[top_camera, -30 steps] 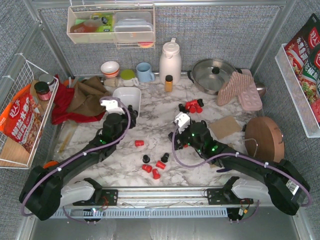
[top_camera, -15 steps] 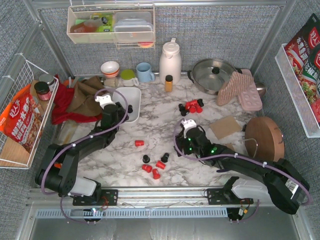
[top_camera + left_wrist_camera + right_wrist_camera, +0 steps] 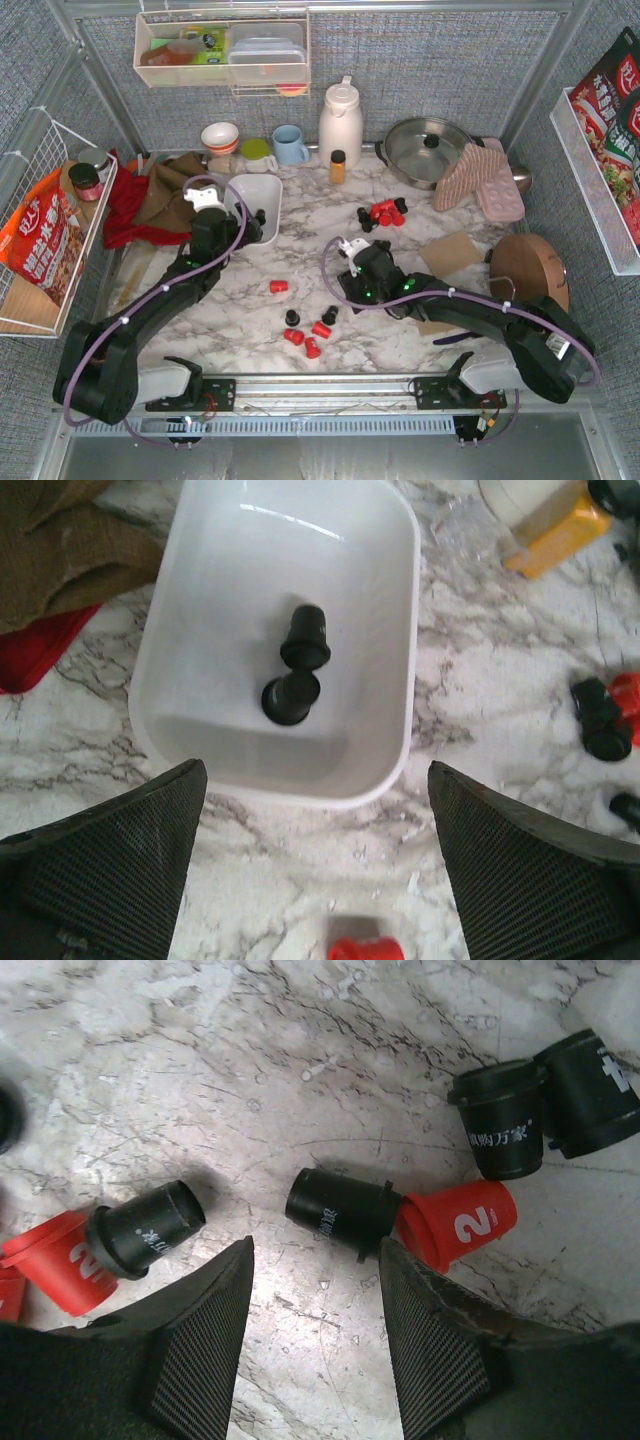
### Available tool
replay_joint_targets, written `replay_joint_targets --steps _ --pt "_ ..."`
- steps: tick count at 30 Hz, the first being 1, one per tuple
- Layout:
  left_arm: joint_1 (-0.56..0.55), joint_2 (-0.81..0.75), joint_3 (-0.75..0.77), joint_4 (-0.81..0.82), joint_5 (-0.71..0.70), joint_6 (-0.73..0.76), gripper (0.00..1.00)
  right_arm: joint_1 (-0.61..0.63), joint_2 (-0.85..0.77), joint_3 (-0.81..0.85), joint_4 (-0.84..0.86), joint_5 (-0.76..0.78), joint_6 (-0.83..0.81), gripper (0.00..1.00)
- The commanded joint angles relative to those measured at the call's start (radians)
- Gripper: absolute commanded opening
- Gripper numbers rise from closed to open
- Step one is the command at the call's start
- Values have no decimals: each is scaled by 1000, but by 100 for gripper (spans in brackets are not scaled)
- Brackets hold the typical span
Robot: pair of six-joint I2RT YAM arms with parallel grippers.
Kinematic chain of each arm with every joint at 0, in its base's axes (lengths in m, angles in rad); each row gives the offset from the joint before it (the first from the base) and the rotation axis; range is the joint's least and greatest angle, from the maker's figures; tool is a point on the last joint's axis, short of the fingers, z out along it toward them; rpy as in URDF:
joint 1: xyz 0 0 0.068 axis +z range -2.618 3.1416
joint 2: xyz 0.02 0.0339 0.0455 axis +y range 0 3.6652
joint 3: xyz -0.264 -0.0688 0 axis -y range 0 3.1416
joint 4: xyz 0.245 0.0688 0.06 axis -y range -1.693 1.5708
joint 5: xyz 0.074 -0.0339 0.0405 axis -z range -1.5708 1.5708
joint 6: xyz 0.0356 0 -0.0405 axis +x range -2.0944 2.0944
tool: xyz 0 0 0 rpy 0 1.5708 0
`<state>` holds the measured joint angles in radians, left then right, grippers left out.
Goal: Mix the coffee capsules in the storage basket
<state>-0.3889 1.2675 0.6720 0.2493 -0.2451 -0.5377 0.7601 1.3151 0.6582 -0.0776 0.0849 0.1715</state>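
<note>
The white storage basket [image 3: 262, 181] [image 3: 408, 680] holds two black coffee capsules [image 3: 303, 640] [image 3: 290, 696]. My left gripper [image 3: 226, 236] [image 3: 315, 865] hangs just short of its near rim, open wide and empty, with a lone red capsule [image 3: 364, 948] [image 3: 278, 286] below it. More capsules lie loose on the marble: a near group [image 3: 310, 333] and a far group [image 3: 383, 212]. My right gripper [image 3: 352, 274] [image 3: 315, 1290] is low over the marble, open. A black capsule [image 3: 340, 1208] touching a red one [image 3: 460, 1225] lies just past its fingertips.
An amber bottle [image 3: 338, 166] [image 3: 550, 525], white jug [image 3: 340, 122], pan [image 3: 428, 148] and oven mitts [image 3: 482, 180] line the back. Brown and red cloths [image 3: 160, 195] lie left of the basket. A wooden lid [image 3: 528, 277] sits at the right.
My left gripper opened wide and drew back towards the basket's near-left edge; a black capsule now shows in the basket. My right gripper moved lower and its jaws narrowed.
</note>
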Motion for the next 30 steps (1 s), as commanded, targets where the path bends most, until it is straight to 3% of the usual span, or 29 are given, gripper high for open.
replay_joint_targets --steps 1,10,23,30 --pt "2 -68 -25 -127 88 22 99 21 31 16 -20 119 60 57" --pt "-1 -192 -124 -122 136 32 99 47 149 106 -77 203 78 59" --pt "-1 -216 -177 -91 185 38 99 53 246 190 -134 198 61 60" --pt "-1 -227 -190 -74 201 38 99 54 258 205 -161 199 23 52"
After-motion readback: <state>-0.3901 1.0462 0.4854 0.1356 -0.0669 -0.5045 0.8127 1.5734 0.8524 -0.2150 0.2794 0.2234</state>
